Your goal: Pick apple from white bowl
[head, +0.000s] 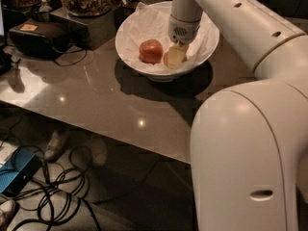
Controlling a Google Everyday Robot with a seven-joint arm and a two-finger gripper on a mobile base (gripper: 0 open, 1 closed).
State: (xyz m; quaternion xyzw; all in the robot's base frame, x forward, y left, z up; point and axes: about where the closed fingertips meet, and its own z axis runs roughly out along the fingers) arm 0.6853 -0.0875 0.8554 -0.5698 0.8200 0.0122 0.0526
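Apple: low in the white bowl, near its middle, mostly hidden, only an orange-tinged sliver showing. Surface carrying that bowl, lined with crumpled paper, two fruits inside. Gripper down in the bowl, right against the apple; jaws spread or pinching, cannot tell. Red apple just left of it, close enough to get nudged. Best handled by centring on the pale fruit, closing gently, lifting straight up clear of paper and rim.

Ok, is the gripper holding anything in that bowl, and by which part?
Whether it is holding the pale apple, and by which part, cannot be told. The gripper is down inside the white bowl, close beside the red apple, partly hiding the pale one.
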